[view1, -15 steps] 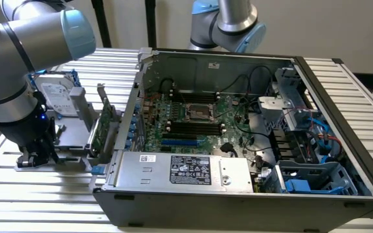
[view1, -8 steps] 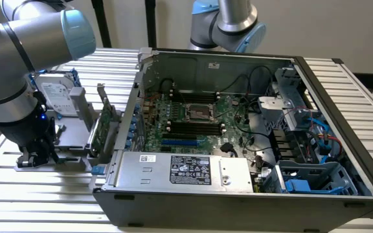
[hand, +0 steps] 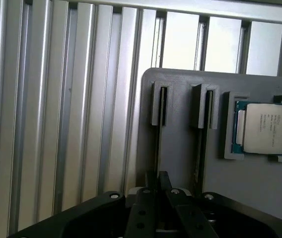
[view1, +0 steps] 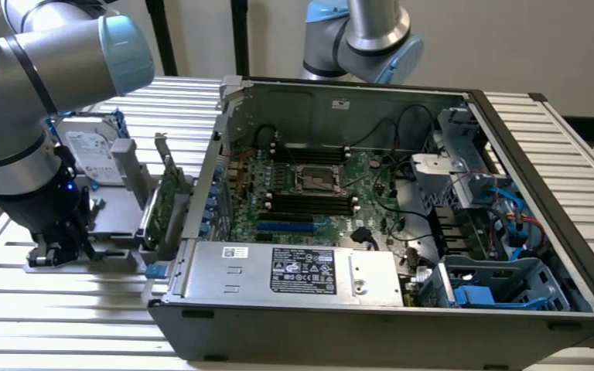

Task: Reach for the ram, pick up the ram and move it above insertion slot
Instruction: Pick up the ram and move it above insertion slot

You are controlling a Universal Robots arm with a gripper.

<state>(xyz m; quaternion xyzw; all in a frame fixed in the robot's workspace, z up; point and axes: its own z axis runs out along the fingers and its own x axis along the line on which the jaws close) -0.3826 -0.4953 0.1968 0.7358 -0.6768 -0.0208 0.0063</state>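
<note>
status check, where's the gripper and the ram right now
gripper down at the gray holder, right over the ram. ram on edge in its holder slot, not lifted. nothing blocking; processor chip sits apart on the same holder.

Exterior high, wrist down past end effector (hand: 158, 179)

gripper (hand: 159, 184) at slotted gray holder (hand: 180, 148); cpu (hand: 266, 128) in recess; ribbed table (hand: 71, 124)
</note>
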